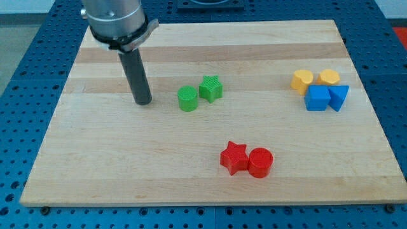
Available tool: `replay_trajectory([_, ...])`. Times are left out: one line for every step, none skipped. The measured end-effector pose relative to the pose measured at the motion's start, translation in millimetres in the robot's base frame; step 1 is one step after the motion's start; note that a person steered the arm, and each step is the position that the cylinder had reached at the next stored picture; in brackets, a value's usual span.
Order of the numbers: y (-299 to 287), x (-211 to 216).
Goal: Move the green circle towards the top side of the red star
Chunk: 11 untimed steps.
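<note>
On the wooden surface you have a green star just above centre of the frame. At lower centre sits a red cylinder. At the right, two yellow blocks sit side by side, touching a blue cube and a blue triangle just below them.

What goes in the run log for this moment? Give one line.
tip: left of green circle, apart | green circle: touching green star | red star: below, beside red circle | push: not started
</note>
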<state>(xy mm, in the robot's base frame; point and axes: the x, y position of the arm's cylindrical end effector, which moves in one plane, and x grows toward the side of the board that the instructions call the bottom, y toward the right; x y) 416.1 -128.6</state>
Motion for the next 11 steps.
replay_trajectory([34.4, -17.3])
replay_trajectory([47.7, -20.8])
replay_trajectory([53.7, -6.8])
replay_trajectory([63.8, 14.4])
replay_trajectory([75.4, 6.4])
replay_trajectory([87.0, 5.8])
replay_trajectory([98.6, 7.2])
replay_trajectory([114.5, 7.7])
replay_trajectory([117.8, 27.7])
replay_trajectory([120.1, 52.1])
replay_trajectory([122.7, 69.0])
